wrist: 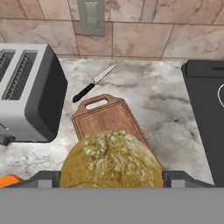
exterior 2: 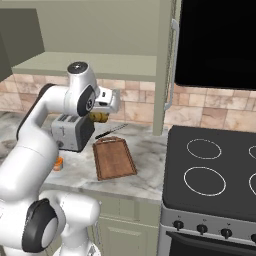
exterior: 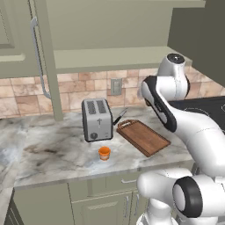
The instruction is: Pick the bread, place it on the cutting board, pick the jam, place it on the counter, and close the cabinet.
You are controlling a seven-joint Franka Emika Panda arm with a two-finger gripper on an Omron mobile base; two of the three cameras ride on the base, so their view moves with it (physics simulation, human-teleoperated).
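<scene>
My gripper (exterior 2: 100, 117) is shut on the bread (wrist: 111, 158), a round golden-brown bun, with a dark finger at each side of it. It hangs in the air above the near end of the cutting board (wrist: 106, 118), a reddish-brown board that lies on the counter (exterior: 52, 149) right of the toaster. The bread (exterior 2: 99, 117) shows under the hand, above the cutting board (exterior 2: 114, 157). The jam (exterior: 104, 153), a small orange jar, stands on the counter in front of the toaster. The cabinet's door (exterior: 44, 57) stands open above an olive shelf.
A silver toaster (exterior: 96, 118) stands left of the board. A black-handled knife (wrist: 94, 82) lies behind the board near the tiled wall. A black stove (exterior 2: 215, 170) borders the counter on the right. The open cabinet door's edge (exterior 2: 162, 65) hangs over the counter beside the stove.
</scene>
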